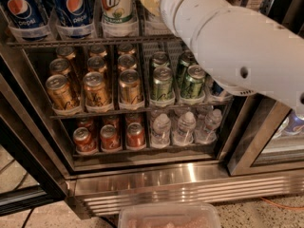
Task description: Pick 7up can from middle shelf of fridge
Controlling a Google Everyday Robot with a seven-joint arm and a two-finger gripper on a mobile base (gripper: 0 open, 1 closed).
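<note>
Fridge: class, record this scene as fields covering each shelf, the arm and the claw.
Middle shelf: two Pepsi cans, then 7up can to their right
Shelf below: gold cans left, green cans right
Lowest shelf: red cans left, water bottles right
Arm: reaches in from right, in front of middle shelf
Claw: not in view
</note>
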